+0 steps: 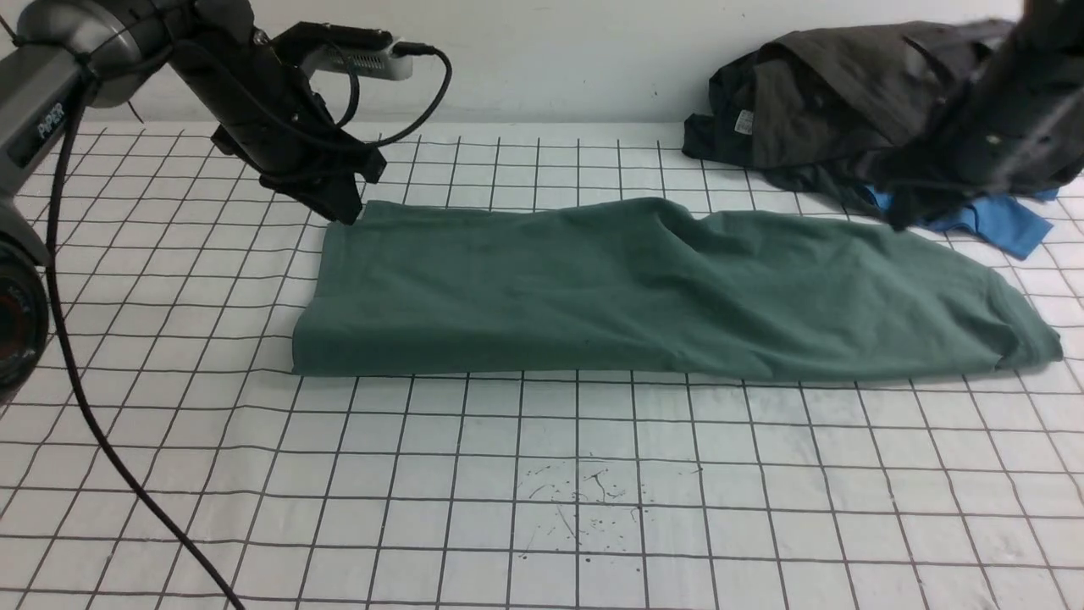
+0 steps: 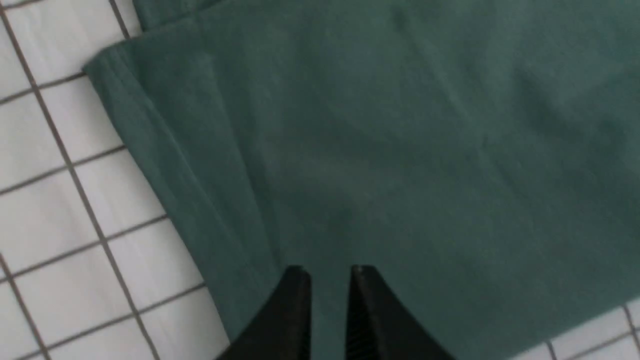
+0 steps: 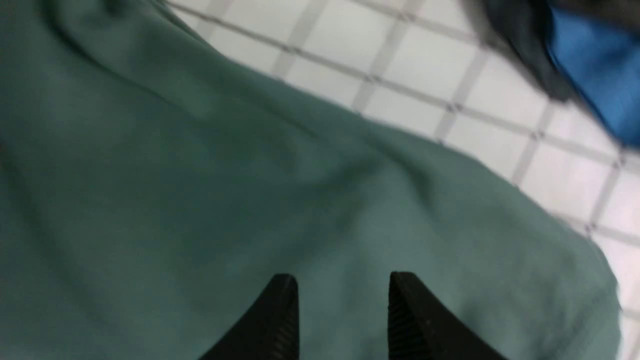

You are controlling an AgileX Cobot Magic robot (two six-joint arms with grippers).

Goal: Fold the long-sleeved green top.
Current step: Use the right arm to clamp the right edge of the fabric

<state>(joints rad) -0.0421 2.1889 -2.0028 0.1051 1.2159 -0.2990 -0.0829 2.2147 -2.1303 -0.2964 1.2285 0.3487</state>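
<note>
The green long-sleeved top [image 1: 644, 292] lies folded into a long band across the middle of the gridded table. Its neck, logo and label are hidden. My left gripper [image 1: 343, 207] hangs just above the band's far left corner; in the left wrist view [image 2: 330, 272] its jaws stand a little apart and empty over the green cloth [image 2: 375, 150]. My right gripper [image 1: 902, 216] is blurred above the band's far right part; in the right wrist view [image 3: 342, 280] its jaws are open and empty over the cloth [image 3: 200, 200].
A heap of dark grey and black garments [image 1: 847, 102] with a bright blue garment [image 1: 991, 219] sits at the back right, close behind my right arm. A black cable [image 1: 102, 440] runs down the left side. The white grid cloth [image 1: 542, 508] covers the table.
</note>
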